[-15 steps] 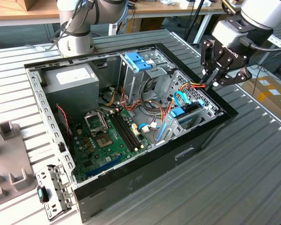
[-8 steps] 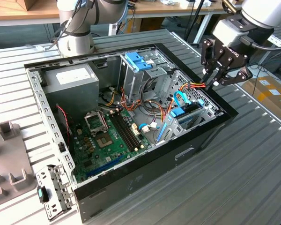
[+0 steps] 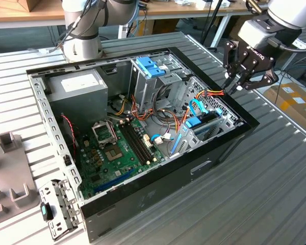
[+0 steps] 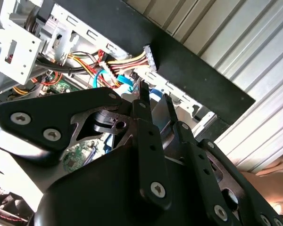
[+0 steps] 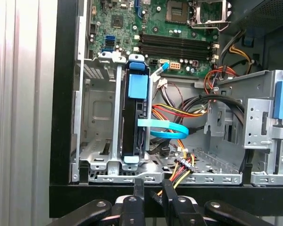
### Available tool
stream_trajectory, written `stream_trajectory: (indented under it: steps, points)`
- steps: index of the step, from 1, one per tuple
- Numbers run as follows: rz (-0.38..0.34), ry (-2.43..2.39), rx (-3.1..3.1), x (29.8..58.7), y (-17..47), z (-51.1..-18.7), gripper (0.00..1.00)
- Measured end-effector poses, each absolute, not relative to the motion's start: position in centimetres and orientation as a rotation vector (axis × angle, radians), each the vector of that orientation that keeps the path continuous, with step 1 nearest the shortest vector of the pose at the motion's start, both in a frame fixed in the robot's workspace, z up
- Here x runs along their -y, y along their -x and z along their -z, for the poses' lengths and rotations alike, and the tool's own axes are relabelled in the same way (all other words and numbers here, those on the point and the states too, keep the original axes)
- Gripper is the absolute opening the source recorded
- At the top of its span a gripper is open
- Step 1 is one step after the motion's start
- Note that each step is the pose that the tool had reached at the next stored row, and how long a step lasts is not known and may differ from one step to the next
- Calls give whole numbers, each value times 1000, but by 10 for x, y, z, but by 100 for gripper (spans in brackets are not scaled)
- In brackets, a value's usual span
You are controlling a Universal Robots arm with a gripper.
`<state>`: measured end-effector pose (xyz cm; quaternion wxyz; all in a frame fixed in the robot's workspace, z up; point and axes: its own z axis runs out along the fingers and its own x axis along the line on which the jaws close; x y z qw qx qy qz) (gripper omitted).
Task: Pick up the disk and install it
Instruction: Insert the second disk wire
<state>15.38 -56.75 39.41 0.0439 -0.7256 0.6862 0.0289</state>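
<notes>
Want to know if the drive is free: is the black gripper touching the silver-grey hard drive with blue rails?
Apart. In the first wrist view the gripper sits over the black case wall, with bare metal cage between it and the hard drive.

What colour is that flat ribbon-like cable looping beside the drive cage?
Light blue; the flat cable shows best in the first wrist view.

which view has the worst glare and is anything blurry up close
The second wrist view is brightest, washed out on the ribbed table at its corner, and the gripper looms dark and soft in front; the first wrist view is evenly lit and sharp on the disk; the exterior view shades the case front.
</notes>
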Motion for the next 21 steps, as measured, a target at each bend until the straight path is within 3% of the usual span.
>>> stream_trajectory:
  steps: [21]
  points:
    - [-99,2396,-1898,565,-159,-387,29]
